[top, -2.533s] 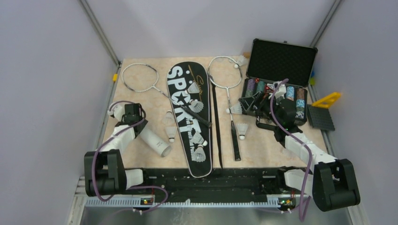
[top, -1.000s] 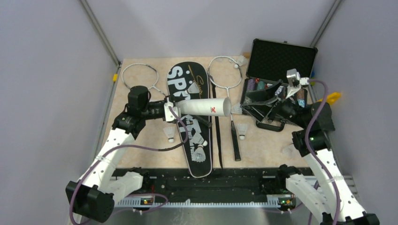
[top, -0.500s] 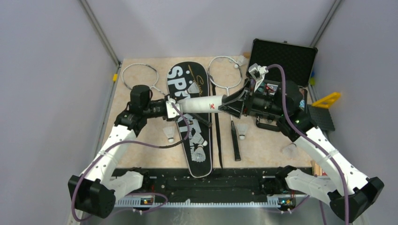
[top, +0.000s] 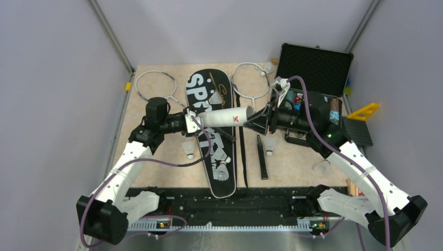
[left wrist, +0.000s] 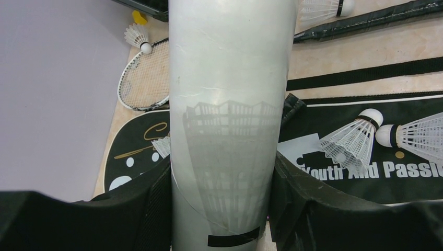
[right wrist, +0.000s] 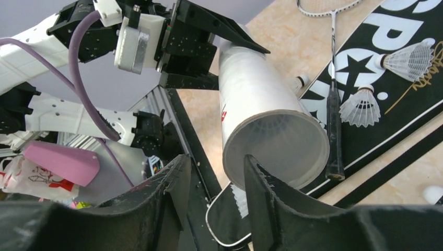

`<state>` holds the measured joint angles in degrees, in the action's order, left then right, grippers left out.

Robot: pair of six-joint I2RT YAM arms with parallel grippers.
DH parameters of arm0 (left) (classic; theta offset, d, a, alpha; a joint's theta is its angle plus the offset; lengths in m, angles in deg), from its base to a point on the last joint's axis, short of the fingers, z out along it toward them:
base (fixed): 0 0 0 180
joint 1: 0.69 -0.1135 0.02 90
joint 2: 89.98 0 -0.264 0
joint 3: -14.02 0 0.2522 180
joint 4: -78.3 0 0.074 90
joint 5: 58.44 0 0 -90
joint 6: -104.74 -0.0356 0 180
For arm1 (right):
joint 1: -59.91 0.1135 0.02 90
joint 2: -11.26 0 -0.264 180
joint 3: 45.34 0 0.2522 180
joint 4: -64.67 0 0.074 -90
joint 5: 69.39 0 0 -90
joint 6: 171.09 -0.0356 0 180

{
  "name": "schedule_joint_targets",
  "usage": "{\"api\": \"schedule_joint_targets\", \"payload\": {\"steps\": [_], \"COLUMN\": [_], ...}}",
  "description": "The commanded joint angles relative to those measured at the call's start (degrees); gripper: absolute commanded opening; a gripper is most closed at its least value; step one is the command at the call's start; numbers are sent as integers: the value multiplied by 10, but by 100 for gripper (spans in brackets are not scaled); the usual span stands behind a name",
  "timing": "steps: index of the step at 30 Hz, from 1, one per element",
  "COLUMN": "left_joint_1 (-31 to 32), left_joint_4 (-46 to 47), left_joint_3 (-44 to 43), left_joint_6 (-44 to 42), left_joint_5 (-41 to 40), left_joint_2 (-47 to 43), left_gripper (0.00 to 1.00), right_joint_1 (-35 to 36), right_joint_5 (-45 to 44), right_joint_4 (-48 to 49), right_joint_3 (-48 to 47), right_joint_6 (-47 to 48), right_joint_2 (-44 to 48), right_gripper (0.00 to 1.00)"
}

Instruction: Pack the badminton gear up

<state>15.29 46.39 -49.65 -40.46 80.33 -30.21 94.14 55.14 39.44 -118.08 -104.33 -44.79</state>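
Note:
My left gripper (top: 189, 121) (left wrist: 222, 212) is shut on the closed end of the white tube (top: 225, 116) (left wrist: 227, 104) (right wrist: 251, 89), holding it level above the black bag (top: 215, 180) (left wrist: 334, 112) (right wrist: 373, 130). My right gripper (top: 259, 121) (right wrist: 217, 159) stands at the tube's open mouth, jaws apart with the rim between them, one finger inside the tube. Two rackets (top: 155, 86) (top: 251, 81) lie on either side of the bag. Shuttlecocks (top: 222, 170) (left wrist: 350, 142) (right wrist: 360, 107) lie on the bag, others on the table (top: 269, 144) (top: 188, 149).
The open black case of poker chips (top: 313, 65) stands at the back right, behind my right arm. A black gridded plate (top: 357, 132) and a yellow triangle (top: 364, 111) lie at the right edge. Grey walls close in the table on both sides.
The left gripper has lifted the tube off the table and holds it still. The right gripper swung left to the tube's mouth and narrowed its jaws. The shuttlecock beside the right racket's shaft still lies there.

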Motion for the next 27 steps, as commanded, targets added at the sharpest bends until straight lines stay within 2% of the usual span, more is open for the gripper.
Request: {"api": "schedule_joint_targets", "payload": {"steps": [1,2,3,6,13,21,24,27], "left_joint_1": [3,3,2,3,3,3,3,3], "left_joint_4": [46,45,43,33,64,75,109,205], "left_joint_3": [-5,-6,-5,1,27,27,34,53], "left_joint_6": [5,5,4,-18,-24,-19,10,91], "left_joint_5": [23,20,18,13,-18,-26,-31,-59], "left_joint_2": [-7,-7,-7,-12,-19,-10,-20,-41], "left_gripper": [39,39,39,37,34,32,32,32], "right_joint_1": [9,9,9,9,9,9,9,9], "right_joint_5": [11,18,19,0,-100,-182,-230,-345], "right_joint_4": [-9,-7,-6,-18,-120,-175,-190,-227], "right_joint_3": [-2,-3,-5,-17,-79,-76,-57,-36], "right_joint_6": [15,16,15,24,56,69,55,14], "right_joint_2": [3,2,2,7,56,121,128,128], "right_gripper": [32,13,0,0,0,0,0,0]}}
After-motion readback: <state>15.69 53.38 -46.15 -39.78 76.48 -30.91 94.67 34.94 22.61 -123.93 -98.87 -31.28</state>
